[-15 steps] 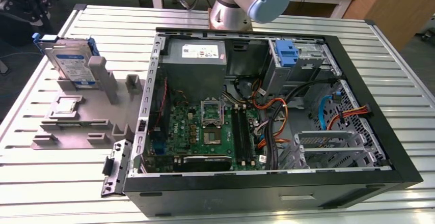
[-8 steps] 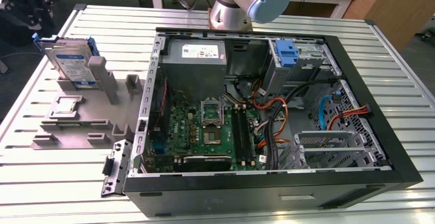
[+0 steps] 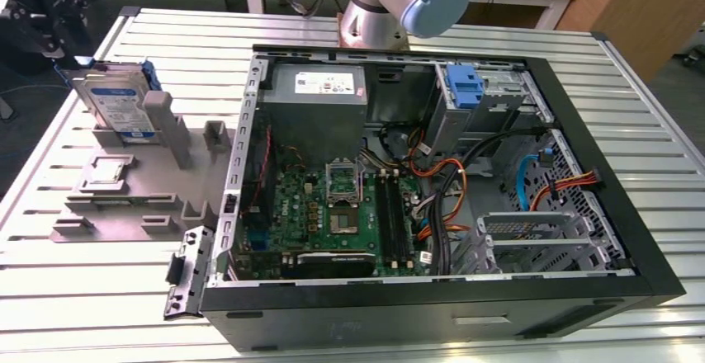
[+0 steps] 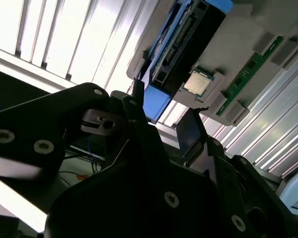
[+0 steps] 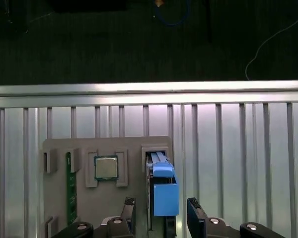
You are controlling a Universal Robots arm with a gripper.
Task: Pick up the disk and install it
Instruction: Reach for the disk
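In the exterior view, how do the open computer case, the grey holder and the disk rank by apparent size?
Largest: computer case.
Then: grey holder.
Smallest: disk, clearly, standing upright in the holder.

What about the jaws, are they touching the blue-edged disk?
Apart. In the first wrist view the gripper has its jaws either side of the disk, with a visible gap on both sides.

One table (image 3: 633, 91), one open computer case (image 3: 441, 301), one grey holder (image 3: 115, 214), and on that holder one disk (image 3: 115, 103), one processor chip (image 5: 106, 167) and one green memory stick (image 5: 68, 188); inside the case, one blue bracket (image 3: 465, 87).
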